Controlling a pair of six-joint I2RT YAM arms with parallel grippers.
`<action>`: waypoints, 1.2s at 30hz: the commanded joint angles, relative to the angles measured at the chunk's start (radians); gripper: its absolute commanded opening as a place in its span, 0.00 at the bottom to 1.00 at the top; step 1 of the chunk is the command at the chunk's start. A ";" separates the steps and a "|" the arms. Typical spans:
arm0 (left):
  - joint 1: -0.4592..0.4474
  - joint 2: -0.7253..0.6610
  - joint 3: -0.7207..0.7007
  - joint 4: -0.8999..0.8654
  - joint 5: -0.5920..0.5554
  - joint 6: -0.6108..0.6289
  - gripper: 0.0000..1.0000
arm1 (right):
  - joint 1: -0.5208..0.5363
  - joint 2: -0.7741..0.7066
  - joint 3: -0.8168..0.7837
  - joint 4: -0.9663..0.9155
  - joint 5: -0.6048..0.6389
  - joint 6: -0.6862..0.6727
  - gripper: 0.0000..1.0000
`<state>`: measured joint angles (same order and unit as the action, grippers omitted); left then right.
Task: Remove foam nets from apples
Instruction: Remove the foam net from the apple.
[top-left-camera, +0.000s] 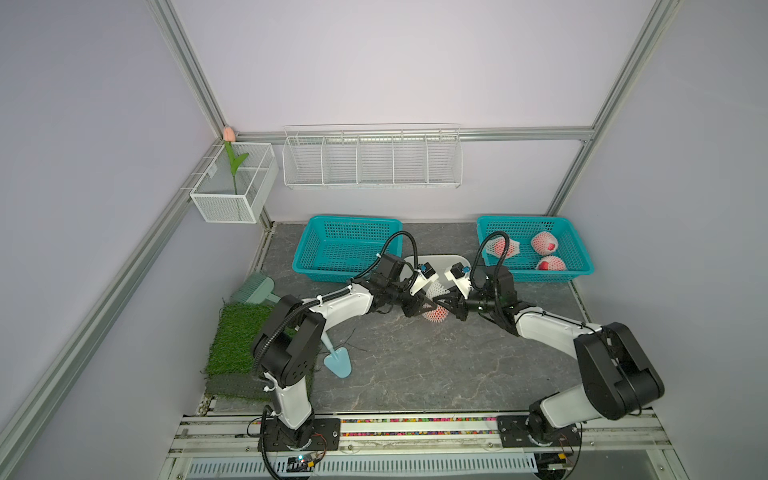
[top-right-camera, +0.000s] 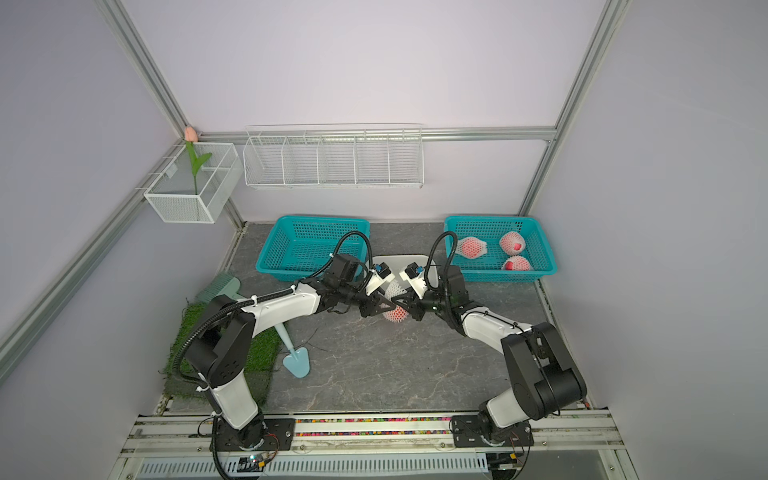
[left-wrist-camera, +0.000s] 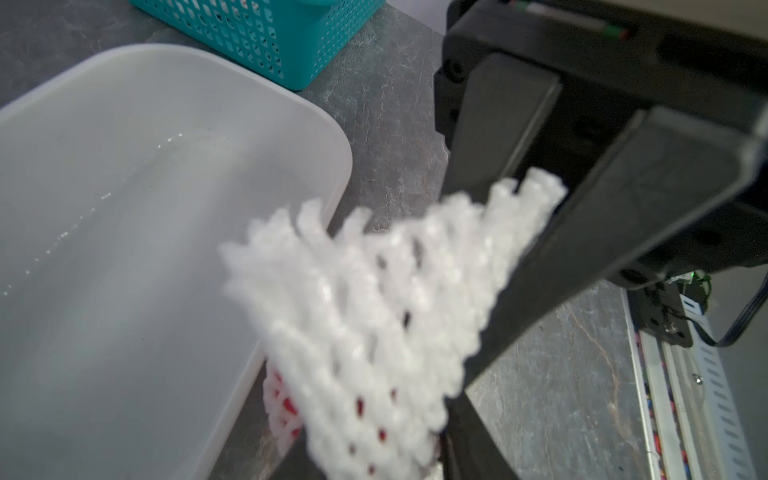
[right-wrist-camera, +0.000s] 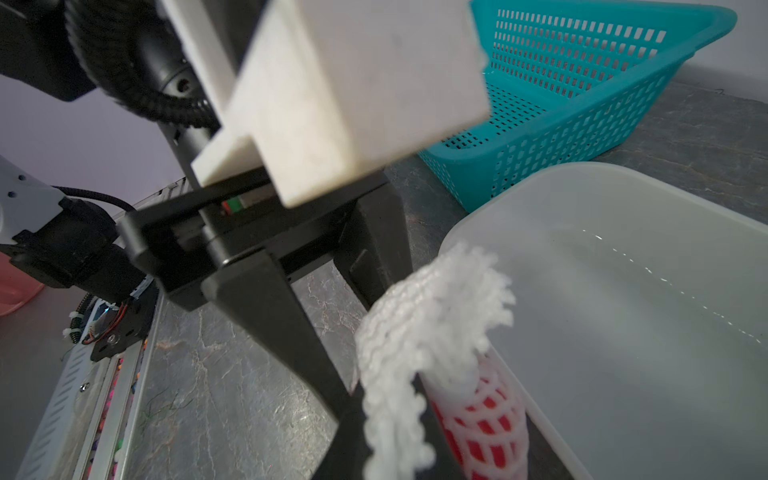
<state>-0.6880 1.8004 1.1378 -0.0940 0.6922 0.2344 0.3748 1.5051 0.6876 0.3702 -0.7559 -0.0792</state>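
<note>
One apple (top-left-camera: 435, 319) in a white foam net (top-left-camera: 435, 287) sits on the grey table just in front of the white tray (top-left-camera: 440, 259), and both grippers meet at it. My left gripper (top-left-camera: 429, 309) comes from the left and is closing on the foam net (left-wrist-camera: 374, 291). My right gripper (top-left-camera: 444, 308) comes from the right, and a folded edge of the net (right-wrist-camera: 428, 324) is pinched between its jaws. Red apple skin (right-wrist-camera: 490, 428) shows through the mesh. Three more netted apples (top-left-camera: 503, 246) (top-left-camera: 544, 243) (top-left-camera: 550, 264) lie in the right teal basket (top-left-camera: 540, 275).
A second teal basket (top-left-camera: 324, 274) stands at the back left with nothing in it. A grass mat (top-left-camera: 237, 340), a blue trowel (top-left-camera: 337, 361) and a green scoop (top-left-camera: 253, 289) lie on the left. White wire racks (top-left-camera: 372, 160) hang on the back wall.
</note>
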 joint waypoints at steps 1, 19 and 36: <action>-0.002 0.027 0.036 0.034 0.023 0.004 0.25 | 0.008 0.011 0.017 -0.006 -0.013 -0.014 0.31; -0.002 -0.037 -0.023 0.088 -0.034 0.011 0.12 | -0.024 -0.030 -0.076 -0.052 0.030 0.009 0.89; -0.044 -0.015 0.019 0.070 -0.014 0.008 0.12 | 0.002 0.060 -0.029 0.067 0.058 0.028 0.65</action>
<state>-0.7204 1.7874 1.1252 -0.0315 0.6544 0.2390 0.3683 1.5467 0.6422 0.3870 -0.7094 -0.0551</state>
